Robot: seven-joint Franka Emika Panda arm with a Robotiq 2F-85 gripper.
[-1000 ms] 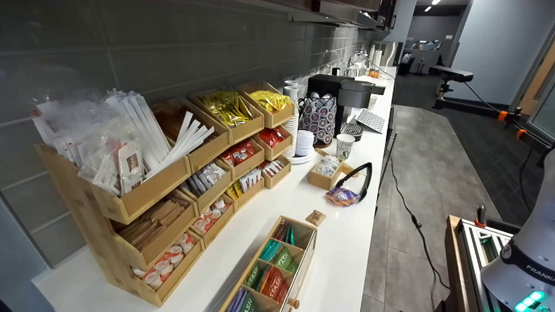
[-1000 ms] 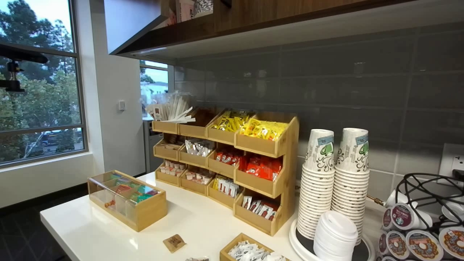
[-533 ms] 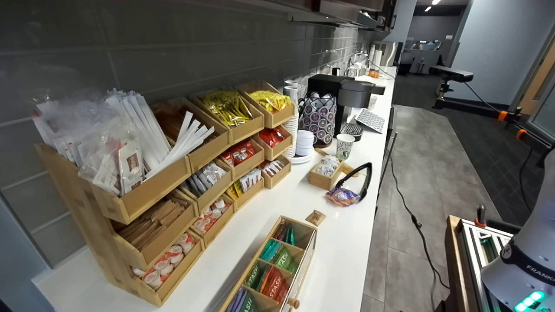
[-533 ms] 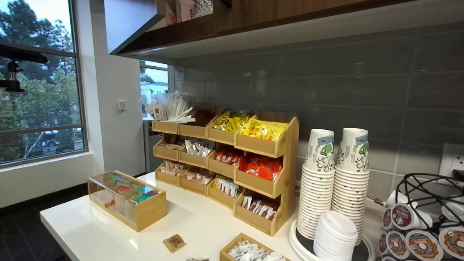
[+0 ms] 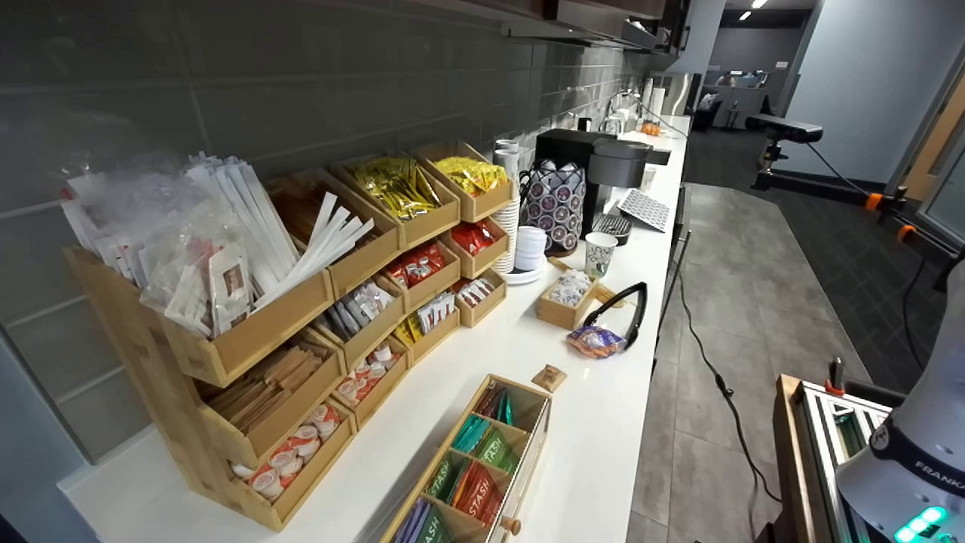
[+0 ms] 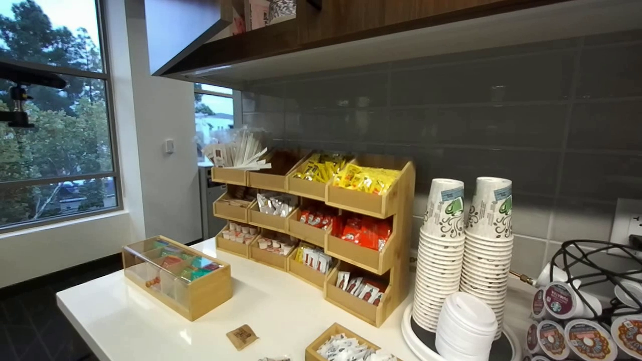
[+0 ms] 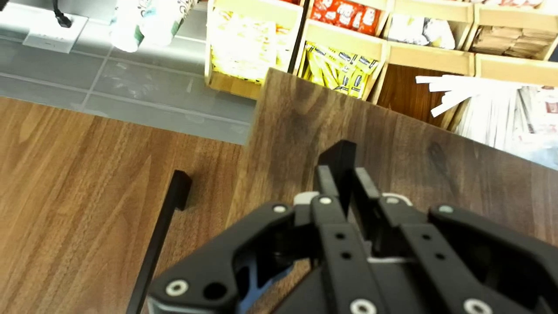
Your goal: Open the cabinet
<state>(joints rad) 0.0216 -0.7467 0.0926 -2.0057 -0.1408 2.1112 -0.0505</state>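
Cabinet (image 6: 431, 22): overhead, stored items (image 6: 258, 12) showing inside it in an exterior view.
Counter (image 6: 281, 306): beneath the cabinet, bearing a tiered wooden rack (image 6: 404, 240) holding packets (image 6: 366, 179).
Door (image 6: 183, 32): swung outward, standing at an angle to the cabinet front.
Gripper (image 7: 345, 178): clenched on the door's black handle (image 7: 341, 156); I see its end poking past my grip in the wrist view.
Second handle (image 7: 160, 235): on the neighbouring cabinet front, well apart from my gripper.

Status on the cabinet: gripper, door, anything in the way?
Gripper shut on the handle. Cabinet door open, contents showing. Nothing seen blocking it; full swing not in view. Second handle apart from the gripper.
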